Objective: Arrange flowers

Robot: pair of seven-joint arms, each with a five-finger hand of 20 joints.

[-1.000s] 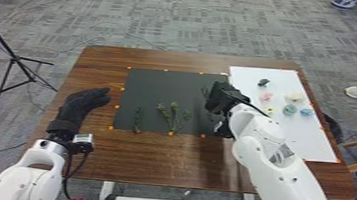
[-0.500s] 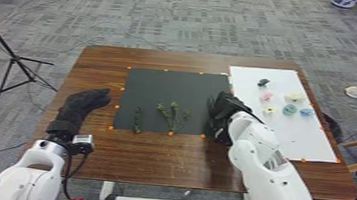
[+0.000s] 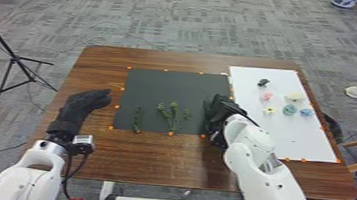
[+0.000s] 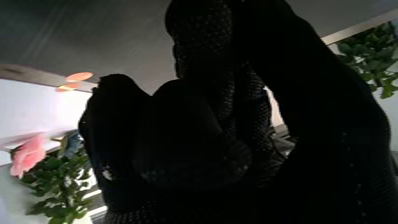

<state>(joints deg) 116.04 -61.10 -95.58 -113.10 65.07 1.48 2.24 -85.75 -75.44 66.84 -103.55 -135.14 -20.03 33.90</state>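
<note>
Lower in the frame than a second ago, the black-gloved right hand (image 3: 221, 111) is right of centre by the flat black rectangular sheet (image 3: 171, 85); whether it grips anything, I cannot tell. At left, the black-gloved left hand (image 3: 86, 101) is loosely open. Slender green stems (image 3: 173, 118), at least three, lie near centre, probably as the arrangement's base; six small coloured blooms (image 3: 289, 110) sit upper right, likely spaced for picking.

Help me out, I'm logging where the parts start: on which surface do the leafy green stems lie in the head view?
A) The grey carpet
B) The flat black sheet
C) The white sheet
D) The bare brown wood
B: in the head view, the leafy green stems lie on the flat black sheet, toward its near edge.
</note>
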